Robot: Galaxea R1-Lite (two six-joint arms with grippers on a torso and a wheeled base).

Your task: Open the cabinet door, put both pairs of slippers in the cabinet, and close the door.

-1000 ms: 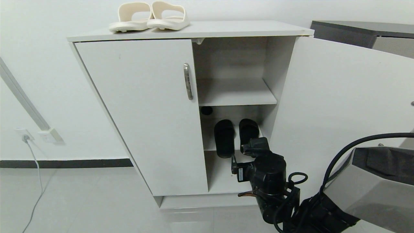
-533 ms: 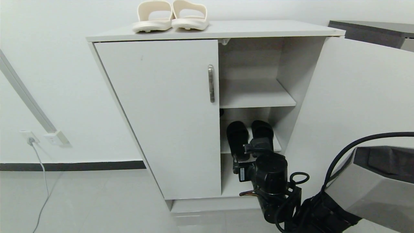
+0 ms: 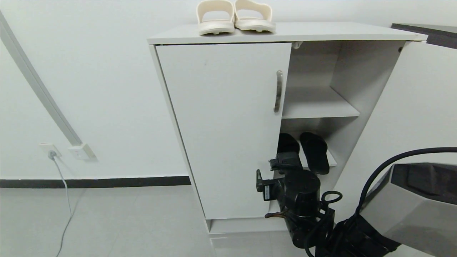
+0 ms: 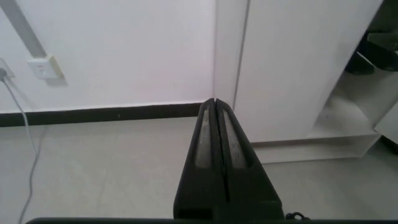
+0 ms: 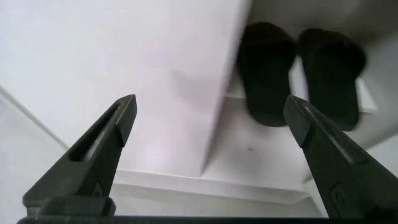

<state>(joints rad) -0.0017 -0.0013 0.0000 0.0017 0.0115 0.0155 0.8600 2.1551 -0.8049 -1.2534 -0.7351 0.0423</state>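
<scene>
Camera has swung left, so the cabinet (image 3: 221, 125) shows further right. Right gripper (image 5: 211, 112) hangs wide open, facing the black slippers inside; left gripper (image 4: 215, 109) is closed.

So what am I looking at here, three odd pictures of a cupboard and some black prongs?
It is a two-armed robot on wheels. One picture comes from a camera on its head; the other two from cameras on its wrists. Before it stands a white cabinet with its right door swung open. A pair of black slippers lies on a shelf inside, and cream slippers sit on top. The prongs are its end effectors: the left end effector is shut and holds nothing, the right end effector is open, empty, facing the black pair.
</scene>
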